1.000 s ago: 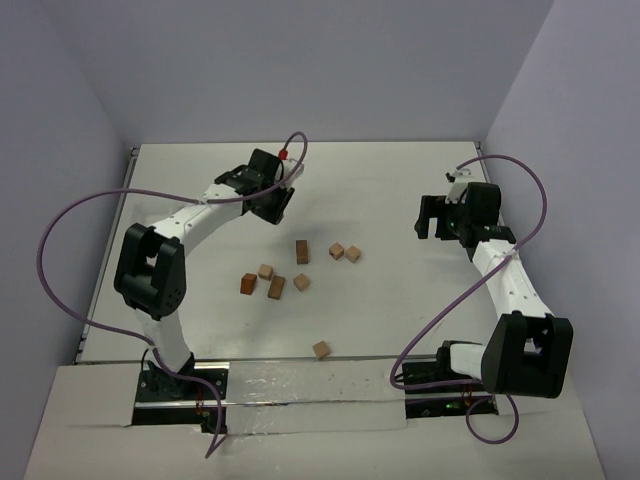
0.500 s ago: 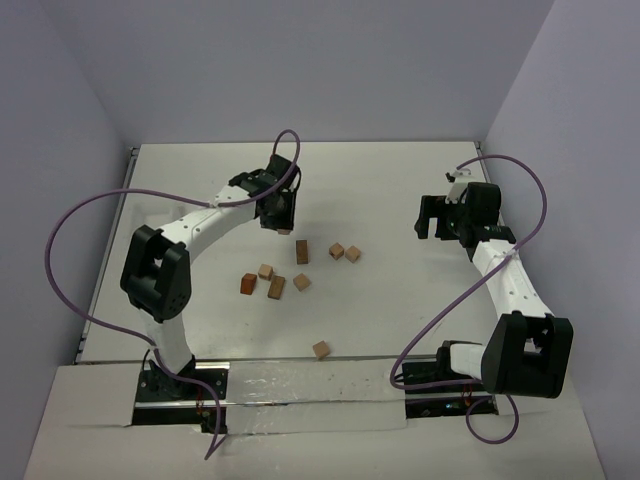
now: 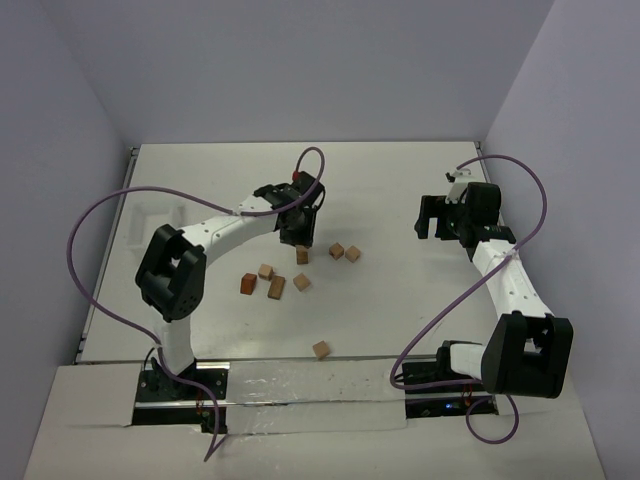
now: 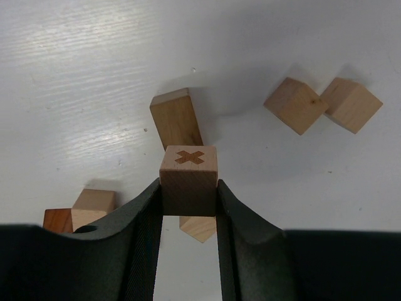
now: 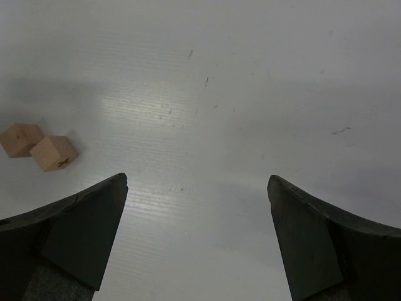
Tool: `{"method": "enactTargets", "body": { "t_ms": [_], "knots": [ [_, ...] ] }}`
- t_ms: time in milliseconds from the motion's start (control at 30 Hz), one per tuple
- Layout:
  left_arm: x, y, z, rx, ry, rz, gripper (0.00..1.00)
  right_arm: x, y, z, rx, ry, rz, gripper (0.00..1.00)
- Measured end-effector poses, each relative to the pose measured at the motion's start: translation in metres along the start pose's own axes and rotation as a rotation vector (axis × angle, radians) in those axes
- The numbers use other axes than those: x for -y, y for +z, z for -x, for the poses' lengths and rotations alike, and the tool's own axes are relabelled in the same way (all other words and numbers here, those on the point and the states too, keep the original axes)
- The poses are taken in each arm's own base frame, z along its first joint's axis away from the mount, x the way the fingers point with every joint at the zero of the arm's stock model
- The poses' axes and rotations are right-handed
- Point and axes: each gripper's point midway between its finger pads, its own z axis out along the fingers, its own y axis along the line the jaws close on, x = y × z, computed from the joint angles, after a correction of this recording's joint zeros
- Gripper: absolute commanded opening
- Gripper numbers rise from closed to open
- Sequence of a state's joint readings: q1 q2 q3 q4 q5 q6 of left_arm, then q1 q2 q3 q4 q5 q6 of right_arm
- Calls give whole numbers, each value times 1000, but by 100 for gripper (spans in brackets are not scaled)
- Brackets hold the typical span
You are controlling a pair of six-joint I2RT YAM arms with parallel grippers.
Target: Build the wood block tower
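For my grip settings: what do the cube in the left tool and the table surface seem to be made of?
Cube: looks like unpainted light wood, matte; faint grain and a darker cross on its top face.
Table: white, smooth, slightly glossy sheet, probably plastic or painted board; it shows soft reflections and fine parallel lines.

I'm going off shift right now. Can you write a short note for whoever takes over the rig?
Left end effector: shut on an X-marked cube, above the scattered wood blocks.
Right end effector: open, empty, over bare table.
Pair of cubes right of a cuboid; one block alone at the near edge.
Done: nothing stacked.
To do: the whole tower.
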State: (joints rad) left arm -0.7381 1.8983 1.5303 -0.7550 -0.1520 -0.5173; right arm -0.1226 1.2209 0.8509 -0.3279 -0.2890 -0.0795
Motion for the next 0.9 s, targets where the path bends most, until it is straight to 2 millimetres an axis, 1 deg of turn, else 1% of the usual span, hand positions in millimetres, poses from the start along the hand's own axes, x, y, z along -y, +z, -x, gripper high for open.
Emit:
{"method": "enactTargets", "body": {
  "t_ms": [133,367,400,433,467,533,767,833,900],
  "knots": [
    [-2,9,-6,-26,-6,19,4,0,0,0,0,0,0,100],
    [-6,12,-4,-17,-29,51,9,0,0,0,0,0,0,100],
    [-6,13,-3,-15,-32,55,9,0,0,0,0,0,0,100],
    [-6,14,-1,-13,-36,59,7,0,0,0,0,0,0,100],
    [-7,15,0,-10,-39,65,2,0,0,0,0,0,0,100],
    [-7,16,2,-6,-45,77,0,0,0,0,0,0,0,100],
    [-8,15,2,-7,-77,100,0,0,0,0,0,0,0,100],
    [-7,12,6,-1,-93,101,0,0,0,0,0,0,0,100],
    [-6,7,14,23,-116,111,0,0,0,0,0,0,-2,100]
  ]
}}
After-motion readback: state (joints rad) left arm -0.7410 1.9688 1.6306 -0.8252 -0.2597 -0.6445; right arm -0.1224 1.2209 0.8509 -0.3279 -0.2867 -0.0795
